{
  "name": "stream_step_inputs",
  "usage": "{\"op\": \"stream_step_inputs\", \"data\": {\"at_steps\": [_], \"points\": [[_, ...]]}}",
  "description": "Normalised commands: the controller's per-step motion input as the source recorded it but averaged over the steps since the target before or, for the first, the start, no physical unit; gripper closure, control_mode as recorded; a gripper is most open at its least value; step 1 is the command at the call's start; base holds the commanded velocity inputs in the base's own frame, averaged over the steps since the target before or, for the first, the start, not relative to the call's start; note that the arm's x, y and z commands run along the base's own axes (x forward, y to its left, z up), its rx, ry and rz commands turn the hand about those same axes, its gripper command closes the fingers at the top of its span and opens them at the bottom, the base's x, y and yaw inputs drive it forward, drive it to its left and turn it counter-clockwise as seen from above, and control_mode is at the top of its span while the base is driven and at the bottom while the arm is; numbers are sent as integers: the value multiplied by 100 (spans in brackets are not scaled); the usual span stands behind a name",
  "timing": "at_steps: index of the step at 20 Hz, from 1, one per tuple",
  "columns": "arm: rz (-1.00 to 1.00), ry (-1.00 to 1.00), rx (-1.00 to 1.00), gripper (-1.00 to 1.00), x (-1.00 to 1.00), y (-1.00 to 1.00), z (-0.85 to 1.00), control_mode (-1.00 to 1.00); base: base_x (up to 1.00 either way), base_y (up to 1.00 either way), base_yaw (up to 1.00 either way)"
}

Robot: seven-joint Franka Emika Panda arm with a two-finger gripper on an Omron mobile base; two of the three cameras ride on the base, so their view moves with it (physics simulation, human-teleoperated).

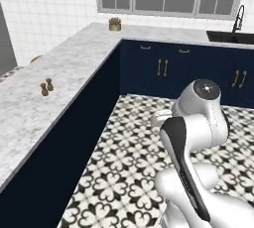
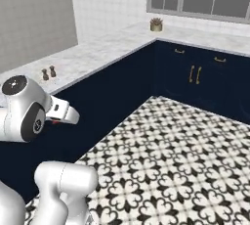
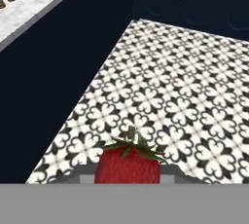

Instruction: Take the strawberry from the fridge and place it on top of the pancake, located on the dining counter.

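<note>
The step in hand looks like the carrying one: the strawberry is out of the fridge and is being brought toward the bench [image 1: 59,73]. This long white-grey marble top on a dark blue base is seen on the left in the left base view, running away toward the window. No pancake can be seen on the part of it that shows, so it is judged that the base must be driven further along until the plate comes into sight. Then the berry must be lifted over the stack and let go gently.

The patterned floor [image 3: 185,96] is seen from close up in the hand view, with the blue wall of the bench beside it. From the right base view, the arm is seen held low in front of that blue wall.

Two small brown shakers [image 1: 46,87] are seen standing on the bench top in both base views, and a small plant pot [image 1: 115,24] is seen at the far corner.

The strawberry [image 3: 127,162] is shown best in the hand view, red with green leaves, low in the picture. The gripper [image 3: 127,177] is clamped on it, with the berry held over the floor.
</note>
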Motion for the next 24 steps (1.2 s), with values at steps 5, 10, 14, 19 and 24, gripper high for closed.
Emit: {"op": "stream_step_inputs", "data": {"at_steps": [5, 10, 14, 19, 24], "points": [[0, 0, 0, 100, 0, 0, 0, 100, -100, 75, 35], [0, 0, 0, 100, 0, 0, 0, 100, -98, 86, 36], [0, 0, 0, 100, 0, 0, 0, 100, -16, 100, 16], [0, 0, 0, 100, 0, 0, 0, 100, 15, 100, 0], [0, 0, 0, 100, 0, 0, 0, 100, 22, 100, -3]]}}
